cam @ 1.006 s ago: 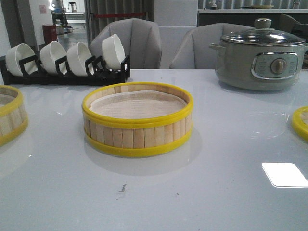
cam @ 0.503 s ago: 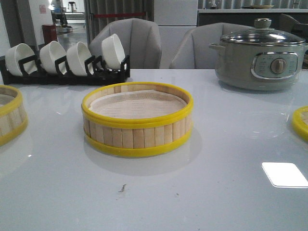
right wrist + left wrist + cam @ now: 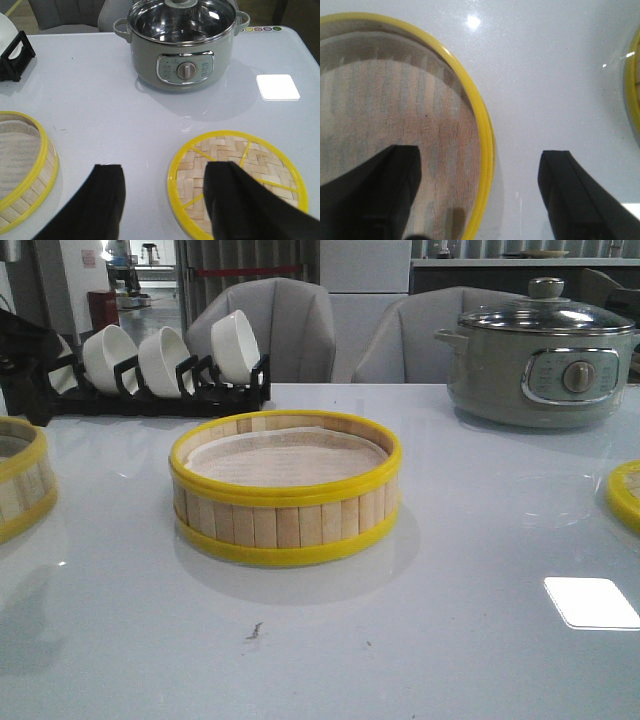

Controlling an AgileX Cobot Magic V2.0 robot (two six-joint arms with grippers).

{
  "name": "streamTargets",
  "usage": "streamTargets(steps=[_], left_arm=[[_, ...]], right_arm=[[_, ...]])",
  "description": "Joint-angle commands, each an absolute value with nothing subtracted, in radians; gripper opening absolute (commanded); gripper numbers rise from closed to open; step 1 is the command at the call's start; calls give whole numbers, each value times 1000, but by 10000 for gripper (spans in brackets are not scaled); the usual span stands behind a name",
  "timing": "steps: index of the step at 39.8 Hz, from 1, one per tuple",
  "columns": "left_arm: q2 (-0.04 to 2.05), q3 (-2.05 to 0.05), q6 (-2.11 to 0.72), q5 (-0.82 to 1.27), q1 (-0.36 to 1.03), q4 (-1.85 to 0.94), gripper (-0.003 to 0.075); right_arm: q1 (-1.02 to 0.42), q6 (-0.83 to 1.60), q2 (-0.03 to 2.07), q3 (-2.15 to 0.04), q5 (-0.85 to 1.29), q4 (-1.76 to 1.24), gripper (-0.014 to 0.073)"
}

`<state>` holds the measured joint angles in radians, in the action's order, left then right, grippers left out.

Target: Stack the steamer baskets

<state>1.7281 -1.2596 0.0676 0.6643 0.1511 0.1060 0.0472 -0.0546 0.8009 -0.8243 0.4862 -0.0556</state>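
Observation:
One steamer basket (image 3: 285,502) with yellow rims and a pale liner stands at the table's middle. A second basket (image 3: 18,485) is at the left edge. The woven yellow-rimmed lid (image 3: 627,495) lies at the right edge. My left gripper (image 3: 480,150) is open above the second basket (image 3: 385,100), one finger over its liner, the other over bare table, with the rim (image 3: 485,135) between them. My right gripper (image 3: 166,166) is open above the table, one finger over the lid (image 3: 260,150). The middle basket also shows in the right wrist view (image 3: 22,165).
A grey-green electric pot (image 3: 540,360) with a glass lid stands at the back right. A black rack with white bowls (image 3: 165,365) is at the back left. A dark part of my left arm (image 3: 20,350) covers the rack's left end. Grey chairs stand behind the table.
A dark part of my left arm has come into the front view at the far left and hides the leftmost bowl. The baskets and lid have not moved.

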Motion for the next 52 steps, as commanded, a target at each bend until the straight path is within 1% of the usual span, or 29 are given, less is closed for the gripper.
streamTargets(steps=[1, 9, 20, 36, 38, 40, 42, 45, 46, 47, 48, 49, 52], left_arm=[[1740, -1335, 69, 612, 157, 104, 538], [1817, -1370, 69, 627, 157, 104, 533], [1857, -1370, 75, 632, 157, 104, 476], [1882, -1370, 75, 645, 157, 88, 474], [1882, -1370, 76, 645, 157, 88, 462], [1882, -1370, 77, 643, 157, 88, 415], [1882, -1370, 77, 643, 157, 88, 342], [1882, -1370, 79, 643, 157, 88, 176], [1882, -1370, 79, 643, 157, 88, 107], [1882, -1370, 79, 643, 157, 88, 68], [1882, -1370, 79, 645, 157, 85, 96], [1882, -1372, 79, 645, 157, 85, 105], [1880, -1388, 79, 662, 158, 79, 87]], right_arm=[[51, -49, 797, -861, 400, -53, 467], [51, -49, 797, -861, 401, -54, 467], [51, -49, 797, -861, 400, -53, 467], [51, -49, 797, -861, 397, -53, 467], [51, -49, 797, -861, 397, -53, 467], [51, -49, 797, -861, 397, -53, 467], [51, -49, 797, -861, 397, -53, 467], [51, -49, 797, -861, 397, -53, 467], [51, -49, 797, -861, 397, -53, 467], [51, -49, 797, -861, 397, -53, 467], [51, -49, 797, -861, 397, -53, 467], [51, -49, 797, -861, 397, -53, 467], [51, -49, 797, -861, 397, -53, 467]])
